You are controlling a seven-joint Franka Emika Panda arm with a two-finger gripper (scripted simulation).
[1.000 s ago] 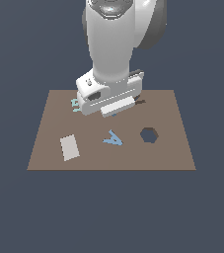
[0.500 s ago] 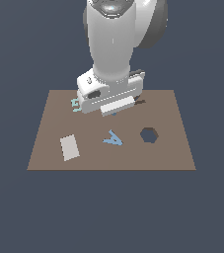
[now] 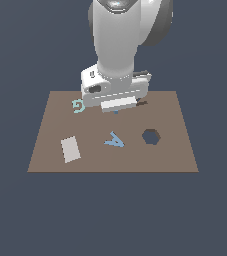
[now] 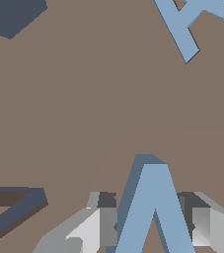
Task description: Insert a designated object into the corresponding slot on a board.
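Mid-blue V-shaped letter piece (image 4: 155, 207) lies between the two grey fingers (image 4: 91, 230) of my gripper (image 4: 148, 230), point leading away from the wrist; I cannot tell whether the fingers press it. I judge its dark narrow angular slot (image 4: 15, 210) lies just beside the near finger, so the move is short and sideways. On the flat brown board (image 3: 180, 150), left to right in the exterior view: cyan G-shaped piece (image 3: 77, 106), grey rectangular tile (image 3: 70, 149), paler blue A-shaped piece (image 3: 115, 141), dark hexagonal hole (image 3: 150, 136), none obstructing.

V-piece (image 4: 155, 207) cropped at wrist-view edge, slot (image 4: 15, 210) partly cut off
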